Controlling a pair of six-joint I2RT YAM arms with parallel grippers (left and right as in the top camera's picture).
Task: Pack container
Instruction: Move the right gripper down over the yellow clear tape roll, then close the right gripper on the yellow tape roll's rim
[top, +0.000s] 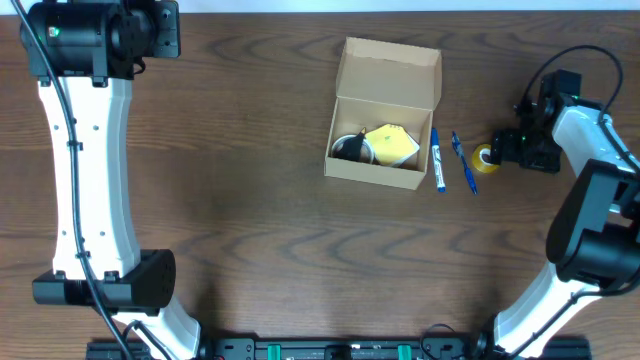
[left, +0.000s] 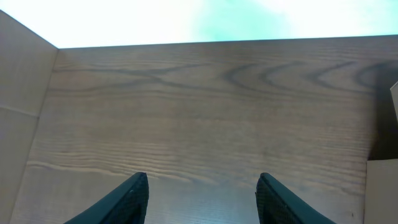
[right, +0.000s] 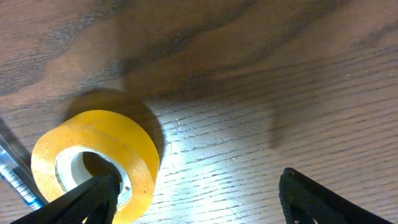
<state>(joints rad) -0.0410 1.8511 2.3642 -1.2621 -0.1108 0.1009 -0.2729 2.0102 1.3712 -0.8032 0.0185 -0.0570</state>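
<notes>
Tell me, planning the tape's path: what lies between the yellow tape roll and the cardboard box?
A blue-and-white pen and a blue pen, seen in the overhead view.

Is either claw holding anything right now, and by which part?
Nothing is held. Left claw is open over the table. Right claw is open at the yellow tape roll, one finger at its hole, the other well clear.

In the right wrist view, the yellow tape roll (right: 93, 162) is partly covered by one finger (right: 93, 196) of the right gripper (right: 199, 183), and a pen (right: 15, 174) is cut off by the left edge. In the overhead view, a dark item (top: 350, 147), possibly round, inside the container (top: 390, 70) is too small to be identified.
</notes>
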